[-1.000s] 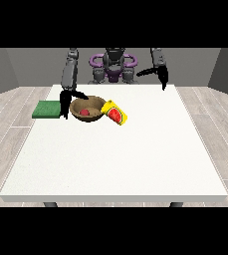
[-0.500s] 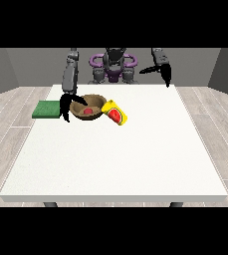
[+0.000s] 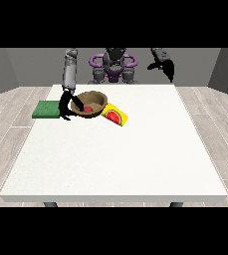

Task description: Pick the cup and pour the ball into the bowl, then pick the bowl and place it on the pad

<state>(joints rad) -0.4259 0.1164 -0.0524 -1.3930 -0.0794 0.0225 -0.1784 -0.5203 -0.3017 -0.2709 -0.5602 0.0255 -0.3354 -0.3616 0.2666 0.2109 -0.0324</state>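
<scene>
Brown bowl: on the white surface, red ball inside, so pouring looks done.
Cup: yellow, lying on its side, touching the bowl's right edge.
Green pad: just left of the bowl, nothing on it.
Hand at the view's left: at the bowl's left rim; fingers' closure, cannot tell.
Hand at the view's right: raised, well right of the bowl; fingers not readable.
Advice: secure the rim, lift the bowl level, carry it left over the pad, lower it flat.

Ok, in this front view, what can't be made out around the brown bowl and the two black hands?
- Front view: whether the black hand at the view's left is curled round the brown bowl; too small to tell.
- Finger pose of the raised hand at the view's right; too small.
- The yellow cup with the watermelon print: its opening, partly behind the bowl.
- The green pad: its right edge, behind that hand.
</scene>
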